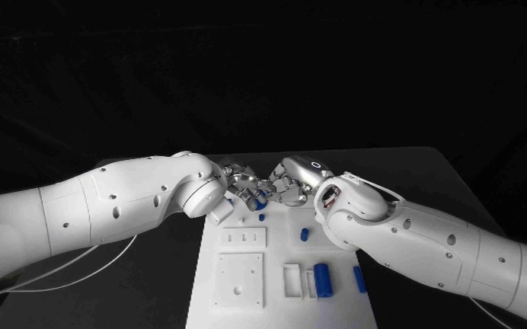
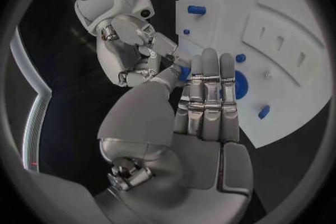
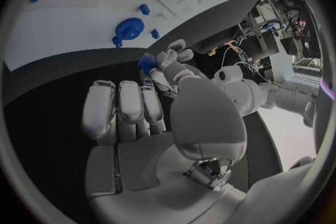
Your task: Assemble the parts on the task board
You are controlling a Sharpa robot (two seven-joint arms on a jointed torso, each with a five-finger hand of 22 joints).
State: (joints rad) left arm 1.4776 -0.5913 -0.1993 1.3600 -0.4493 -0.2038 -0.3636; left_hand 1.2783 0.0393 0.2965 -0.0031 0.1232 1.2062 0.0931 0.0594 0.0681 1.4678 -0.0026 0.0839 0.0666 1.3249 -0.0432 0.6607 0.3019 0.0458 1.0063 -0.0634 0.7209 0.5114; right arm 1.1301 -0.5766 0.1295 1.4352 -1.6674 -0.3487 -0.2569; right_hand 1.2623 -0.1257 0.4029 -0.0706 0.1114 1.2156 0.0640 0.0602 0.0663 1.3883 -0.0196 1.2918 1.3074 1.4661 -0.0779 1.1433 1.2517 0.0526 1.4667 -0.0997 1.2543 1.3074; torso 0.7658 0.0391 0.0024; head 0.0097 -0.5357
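I have both hands meeting over the far end of the task board (image 1: 330, 310). The left hand (image 1: 244, 180) pinches a small blue part (image 3: 148, 62) at its fingertips, just beside the right hand (image 1: 295, 186), whose grasp I cannot tell. I judge this a handover: keep the part steady and release only once the other hand grips firmly.

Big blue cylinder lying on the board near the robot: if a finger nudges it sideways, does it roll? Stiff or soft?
Probably rolls: the blue cylinder lies on its side on the flat white board, though the white block beside it might stop it on that side. It looks like rigid moulded plastic, so likely stiff and light. Its smooth surface may be slippery for the fingers.
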